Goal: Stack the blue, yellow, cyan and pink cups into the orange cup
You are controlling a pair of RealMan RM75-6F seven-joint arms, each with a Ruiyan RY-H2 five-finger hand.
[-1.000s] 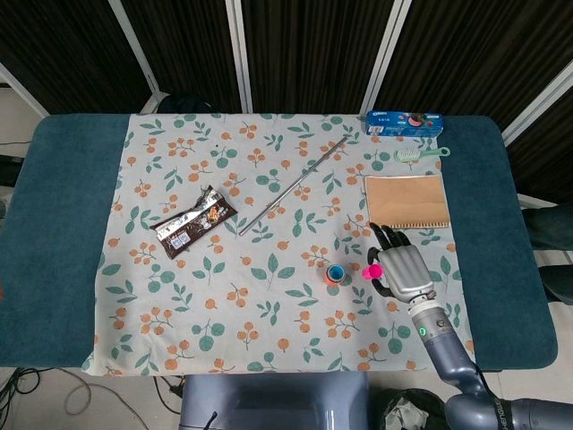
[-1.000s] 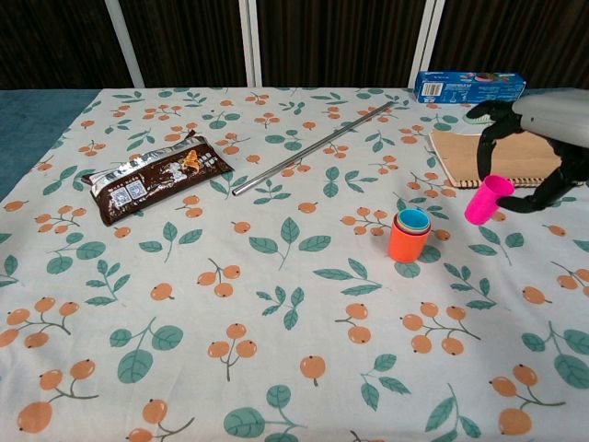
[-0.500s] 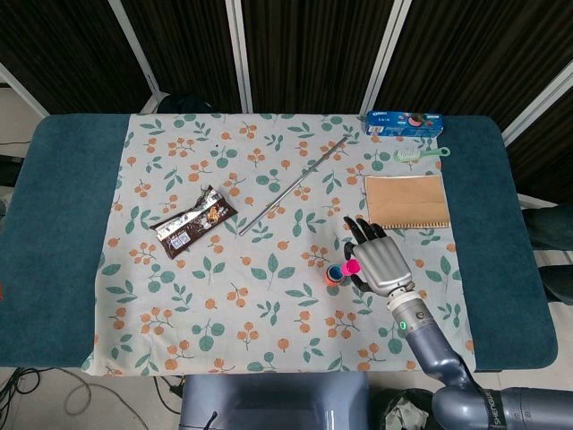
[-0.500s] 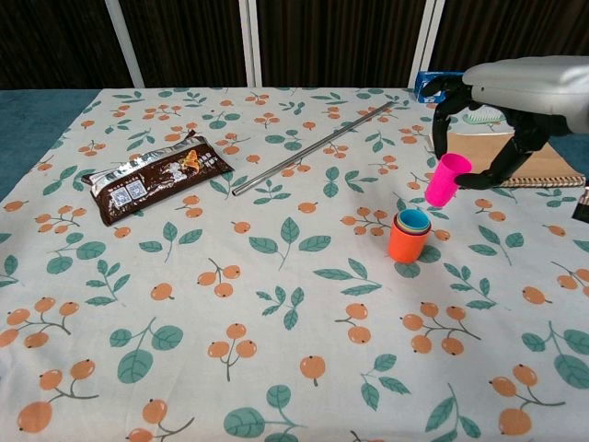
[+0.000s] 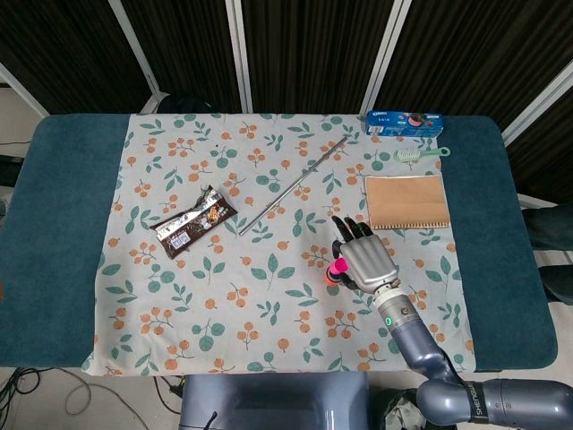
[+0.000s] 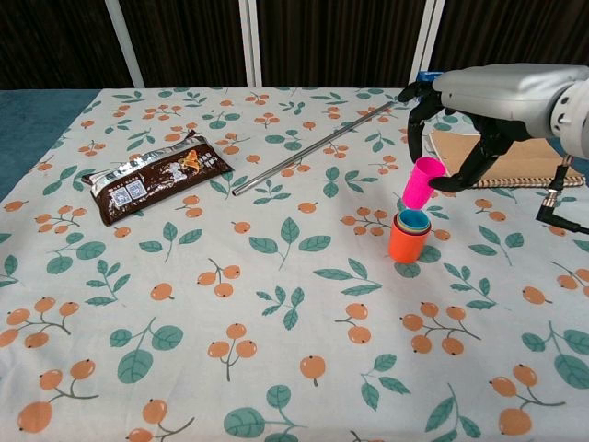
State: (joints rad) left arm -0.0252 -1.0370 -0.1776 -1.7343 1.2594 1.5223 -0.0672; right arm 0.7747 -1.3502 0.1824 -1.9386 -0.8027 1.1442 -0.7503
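Worktop [image 5: 63, 224], teal, covered by a leaf-and-berry cloth [image 5: 215, 313]. On the cloth: snack wrapper [image 5: 192, 221] centre-left, metal rod [image 5: 293, 186] centre, notebook [image 5: 407, 201] right, blue box [image 5: 404, 122] and green brush [image 5: 420, 155] upper right, orange cup [image 6: 406, 244] right of centre.

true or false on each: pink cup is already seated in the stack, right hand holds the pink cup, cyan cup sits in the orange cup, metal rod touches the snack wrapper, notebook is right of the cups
1. The pink cup is already seated in the stack. False: it hangs tilted just above it.
2. The right hand holds the pink cup. True.
3. The cyan cup sits in the orange cup. True.
4. The metal rod touches the snack wrapper. False: they lie apart.
5. The notebook lies to the right of the cups. True.
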